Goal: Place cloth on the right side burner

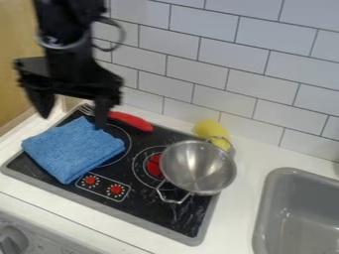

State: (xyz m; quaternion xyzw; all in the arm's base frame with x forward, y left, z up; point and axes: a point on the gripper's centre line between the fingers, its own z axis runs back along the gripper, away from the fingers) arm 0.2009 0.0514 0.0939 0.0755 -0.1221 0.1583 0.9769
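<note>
1. Nearest, at the lower left, one round grey knob point(12, 241) sits on a white front panel point(49, 240).
2. Behind that panel is one white bench point(56, 211), with one grey plastic sink point(263, 211) set in at the right.
3. One black toy stove top with a grey rim point(149, 221) lies on the bench. Its near part carries two red round dials point(90, 180) in one white-outlined panel.
4. One blue, folded, textured cloth point(74, 148) lies on the stove's left side, over part of the left burner point(121, 149) and behind the dials. It is not on the right side burner.
5. Two burners show, each ringed in white; the right one point(153, 165) has a red centre.
6. One shiny metal bowl-shaped pan point(198, 167), with two wire handles, one near and one far, partly covers the right burner.
7. One yellow rounded object point(210, 130) is just behind the pan.
8. One fork with silver tines and a red handle point(132, 121) lies along the stove's back left, partly hidden by one finger.
9. One black two-fingered hand point(73, 106) hangs at the upper left, released, its two fingers well apart with nothing between them.
10. Farthest, one wall of white rectangular tiles point(198, 59) rises behind, with one wooden panel point(17, 79) at the left.
</note>
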